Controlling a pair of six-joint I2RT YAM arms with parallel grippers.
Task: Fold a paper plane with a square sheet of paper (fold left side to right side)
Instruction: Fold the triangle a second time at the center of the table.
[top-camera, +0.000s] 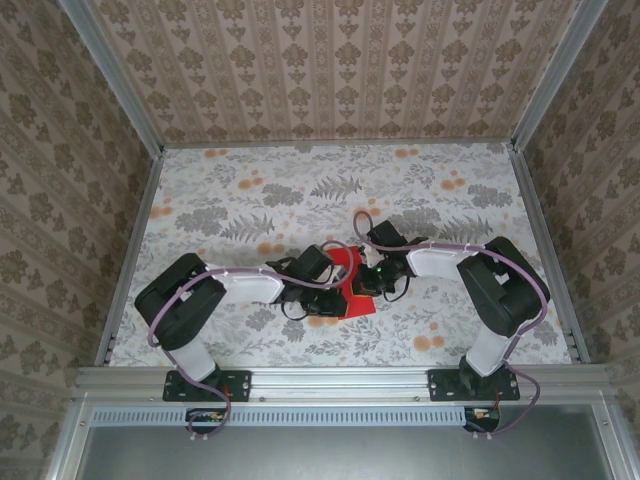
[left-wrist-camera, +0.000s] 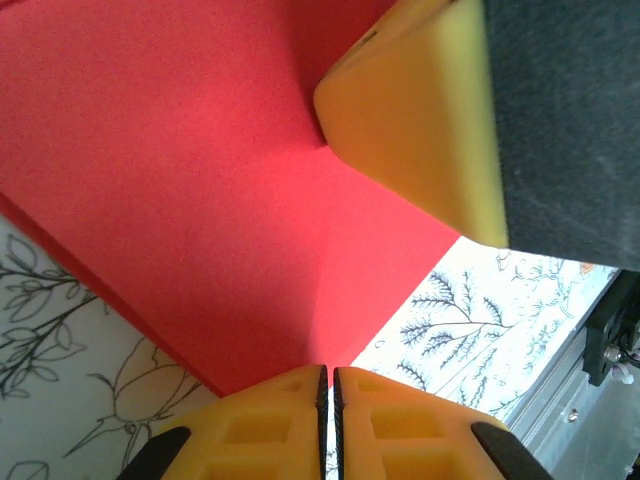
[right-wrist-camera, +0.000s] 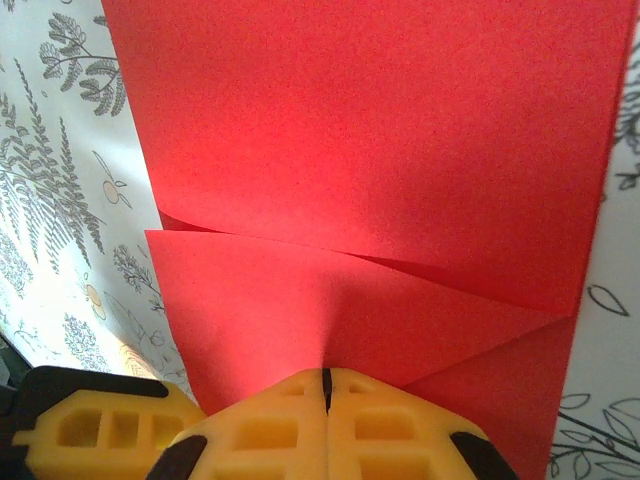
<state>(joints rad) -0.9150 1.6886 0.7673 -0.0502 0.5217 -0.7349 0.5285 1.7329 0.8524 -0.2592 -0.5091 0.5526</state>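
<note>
Paper: a bright red sheet (top-camera: 352, 268), plain and matte, folded over on itself rather than lying as a flat square.
Layers: in the right wrist view one layer overlaps another along a slanting edge, and a further flap shows at lower right.
Where: near the centre of the desk (top-camera: 250, 190), toward the arms, between the two hands.
Left hand (left-wrist-camera: 327, 395): fingers slightly apart, at a pointed corner of the paper; a faint crease runs up from the fingertips.
Right hand (right-wrist-camera: 326, 385): fingers together, pinching the paper's edge, which puckers upward from them.
Close quarters: one right-hand finger (left-wrist-camera: 420, 110), yellow with a dark pad, sits over the paper in the left wrist view.
Desk: covered in grey ferns and orange blossoms.
</note>
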